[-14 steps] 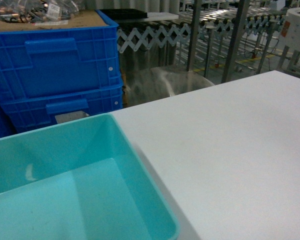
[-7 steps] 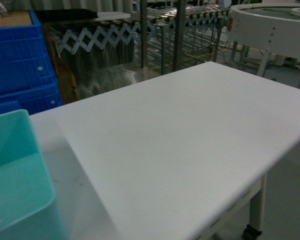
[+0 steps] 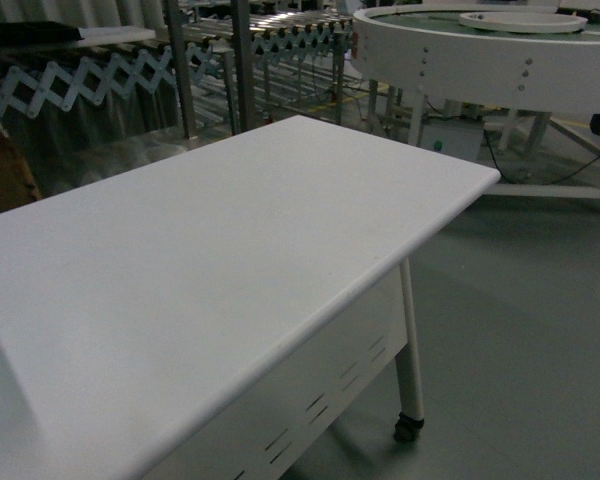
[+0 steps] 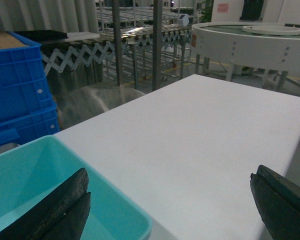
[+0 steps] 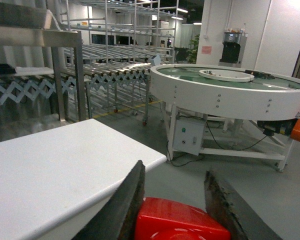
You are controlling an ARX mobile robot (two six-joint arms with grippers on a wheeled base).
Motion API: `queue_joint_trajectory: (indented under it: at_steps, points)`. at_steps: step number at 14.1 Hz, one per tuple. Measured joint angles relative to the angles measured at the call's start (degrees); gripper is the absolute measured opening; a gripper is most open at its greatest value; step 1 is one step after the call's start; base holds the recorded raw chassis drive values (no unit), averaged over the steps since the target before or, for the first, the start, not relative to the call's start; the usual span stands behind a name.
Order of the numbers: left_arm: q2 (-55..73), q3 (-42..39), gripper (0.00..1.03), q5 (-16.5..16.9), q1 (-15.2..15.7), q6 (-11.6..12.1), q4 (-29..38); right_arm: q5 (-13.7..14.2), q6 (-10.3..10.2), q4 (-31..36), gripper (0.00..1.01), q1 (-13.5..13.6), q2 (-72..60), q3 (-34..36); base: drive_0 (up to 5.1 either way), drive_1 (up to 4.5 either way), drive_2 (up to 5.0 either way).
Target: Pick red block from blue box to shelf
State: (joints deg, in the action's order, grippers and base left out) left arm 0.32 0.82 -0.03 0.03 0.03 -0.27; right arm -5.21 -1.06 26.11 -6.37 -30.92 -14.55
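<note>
The red block [image 5: 182,222] sits between the two dark fingers of my right gripper [image 5: 174,168], which is shut on it; the gripper hangs over the grey floor just past the white table's corner. The blue box [image 4: 32,170] shows only in the left wrist view, at the lower left on the table. My left gripper [image 4: 170,200] is open wide with nothing in it, one finger over the box's corner, the other over the table. The steel shelf [image 5: 35,32] rises at the upper left of the right wrist view, beyond the table. Neither gripper shows in the head view.
The white table [image 3: 230,250] has a wheeled leg [image 3: 408,425] at its right end. Dark blue crates [image 4: 17,90] stand behind the box. An extending roller conveyor [image 3: 90,75] and a large round white turntable [image 3: 480,55] stand on the floor beyond.
The head view has swung to the right: the blue box and the blue crates have slid out of it on the left, and the table's right end, the floor and the turntable have come in.
</note>
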Motion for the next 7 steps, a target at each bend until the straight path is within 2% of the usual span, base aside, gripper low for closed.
queue_joint_trajectory:
  at_steps: [7]
  points:
    - [0.0, 0.0, 0.98, 0.0, 0.0, 0.0, 0.0, 0.0, 0.0, 0.0, 0.29, 0.0, -0.1, 0.0, -1.6, -1.62, -1.6]
